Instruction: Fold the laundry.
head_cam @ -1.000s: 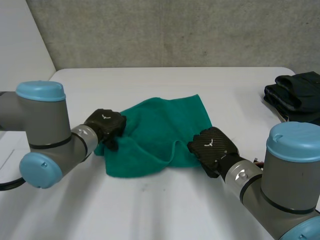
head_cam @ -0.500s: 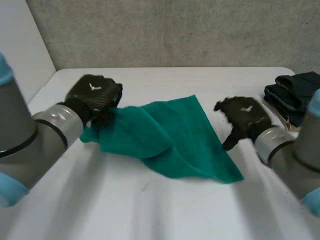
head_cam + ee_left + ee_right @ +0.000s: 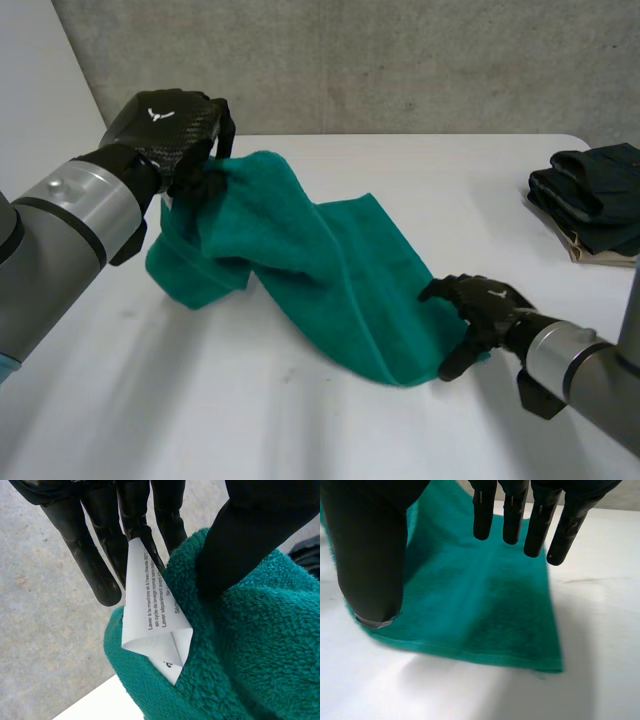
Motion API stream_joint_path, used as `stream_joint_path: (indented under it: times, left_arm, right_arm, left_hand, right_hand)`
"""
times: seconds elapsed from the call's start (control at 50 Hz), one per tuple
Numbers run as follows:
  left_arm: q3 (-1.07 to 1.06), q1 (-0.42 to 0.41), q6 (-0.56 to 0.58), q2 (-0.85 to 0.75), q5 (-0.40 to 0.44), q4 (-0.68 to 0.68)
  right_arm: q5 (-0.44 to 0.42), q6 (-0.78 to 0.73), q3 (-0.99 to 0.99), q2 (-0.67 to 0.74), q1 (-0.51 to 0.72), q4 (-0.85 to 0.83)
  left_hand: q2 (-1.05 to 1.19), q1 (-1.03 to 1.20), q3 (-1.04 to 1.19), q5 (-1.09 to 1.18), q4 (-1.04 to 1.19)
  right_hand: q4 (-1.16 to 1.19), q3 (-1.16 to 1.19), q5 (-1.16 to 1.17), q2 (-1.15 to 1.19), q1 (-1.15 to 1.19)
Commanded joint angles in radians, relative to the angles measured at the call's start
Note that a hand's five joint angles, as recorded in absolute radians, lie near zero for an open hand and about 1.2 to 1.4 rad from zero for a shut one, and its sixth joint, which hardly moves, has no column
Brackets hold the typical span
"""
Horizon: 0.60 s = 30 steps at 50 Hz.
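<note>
A green towel (image 3: 330, 270) stretches from my raised left hand (image 3: 170, 125) down to the white table (image 3: 250, 420). In the left wrist view the thumb (image 3: 260, 525) pinches a corner of the towel (image 3: 240, 650) against the fingers, and a white care label (image 3: 152, 615) sticks out at that corner. My right hand (image 3: 480, 308) is low over the towel's near right corner, fingers straight and spread. In the right wrist view the thumb (image 3: 370, 550) and fingers (image 3: 540, 520) hover just above the towel (image 3: 480, 600), holding nothing.
A pile of dark folded clothes (image 3: 590, 200) lies at the table's far right edge. A grey wall stands behind the table. Bare table stretches in front of the towel and to its left.
My left hand has lifted its towel corner up and toward the far left. My right hand let go of the towel, opened, and came down by the near right corner.
</note>
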Motion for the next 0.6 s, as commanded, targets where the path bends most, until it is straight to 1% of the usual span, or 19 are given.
stream_joint_path:
  times: [0.02, 0.24, 0.32, 0.44, 0.48, 0.52, 0.54, 0.56, 0.58, 0.6]
  left_arm:
    - [0.039, -0.005, -0.067, 0.004, 0.0, 0.0]
    - [0.076, -0.025, -0.116, 0.03, -0.005, 0.001]
    - [0.077, -0.025, -0.115, 0.033, -0.005, 0.001]
    - [0.076, -0.03, -0.124, 0.033, -0.005, 0.0]
    - [0.074, -0.033, -0.139, 0.034, -0.005, 0.001]
    - [0.074, -0.033, -0.155, 0.036, -0.005, 0.001]
    - [0.076, -0.033, -0.17, 0.045, -0.005, 0.001]
    - [0.077, -0.033, -0.178, 0.053, -0.005, 0.001]
    - [0.077, -0.03, -0.187, 0.06, -0.005, 0.001]
    - [0.077, -0.025, -0.19, 0.071, -0.005, 0.003]
  right_arm:
    - [0.019, 0.123, -0.039, 0.073, 0.104, -0.076]
    - [0.027, 0.382, -0.195, 0.202, 0.189, -0.07]
    - [0.021, 0.446, -0.233, 0.22, 0.228, -0.068]
    - [0.027, 0.497, -0.272, 0.24, 0.27, -0.073]
    - [0.03, 0.519, -0.293, 0.277, 0.282, -0.073]
    - [0.035, 0.534, -0.312, 0.3, 0.291, -0.072]
    - [0.045, 0.537, -0.331, 0.321, 0.302, -0.072]
    - [0.053, 0.536, -0.341, 0.328, 0.305, -0.072]
    - [0.064, 0.536, -0.35, 0.331, 0.304, -0.07]
    - [0.079, 0.536, -0.358, 0.331, 0.301, -0.068]
  left_hand:
    - [0.202, 0.286, 0.21, 0.259, 0.198]
    - [0.202, 0.286, 0.21, 0.259, 0.198]
    - [0.202, 0.286, 0.21, 0.259, 0.198]
    - [0.202, 0.286, 0.21, 0.259, 0.198]
    - [0.202, 0.286, 0.21, 0.259, 0.198]
    - [0.202, 0.286, 0.21, 0.259, 0.198]
    - [0.202, 0.286, 0.21, 0.259, 0.198]
    - [0.202, 0.286, 0.21, 0.259, 0.198]
    - [0.202, 0.286, 0.21, 0.259, 0.198]
    - [0.202, 0.286, 0.21, 0.259, 0.198]
  right_hand:
    - [-0.018, -0.021, -0.017, -0.054, 0.01]
    - [-0.015, -0.018, -0.014, -0.051, 0.013]
    - [0.0, -0.003, 0.001, -0.037, 0.028]
    - [0.02, 0.017, 0.021, -0.016, 0.048]
    - [0.114, 0.111, 0.115, 0.077, 0.142]
    - [0.313, 0.31, 0.314, 0.276, 0.341]
    - [0.648, 0.645, 0.649, 0.612, 0.676]
    - [0.873, 0.869, 0.874, 0.836, 0.9]
    - [1.057, 1.054, 1.058, 1.02, 1.085]
    - [1.059, 1.056, 1.06, 1.022, 1.086]
